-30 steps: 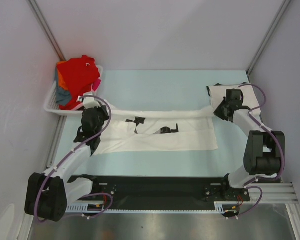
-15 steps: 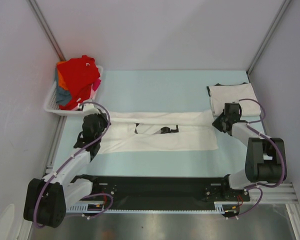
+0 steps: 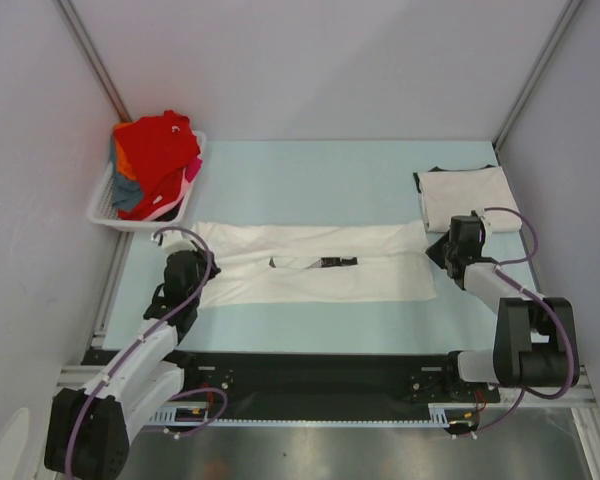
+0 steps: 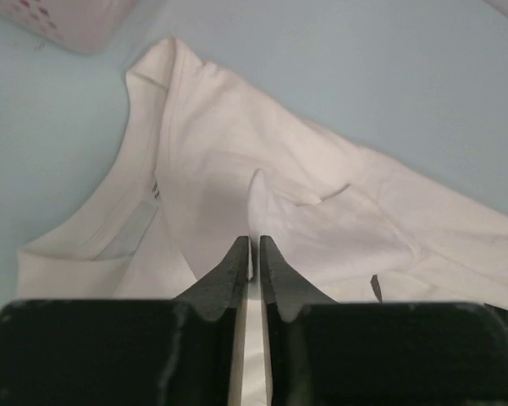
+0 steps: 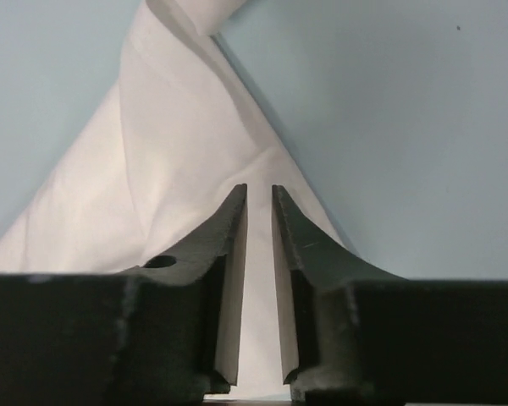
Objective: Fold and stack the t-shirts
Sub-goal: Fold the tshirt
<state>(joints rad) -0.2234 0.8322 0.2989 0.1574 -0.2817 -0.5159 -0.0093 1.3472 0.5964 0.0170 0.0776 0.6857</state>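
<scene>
While one white shirt (image 3: 310,278) lies spread, one folded shirt (image 3: 467,195) and one basket (image 3: 102,206) of colored shirts (image 3: 155,150) sit beyond; right claw (image 5: 259,189) ajar, left claw (image 4: 255,242) nearly shut.

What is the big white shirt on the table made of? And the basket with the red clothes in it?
The white shirt looks like soft, matte knit cloth, probably cotton: it lies limp, with creases and folded edges. The basket looks like stiff white plastic, smooth and slightly shiny, with slats and holes in its walls that keep their shape.
</scene>
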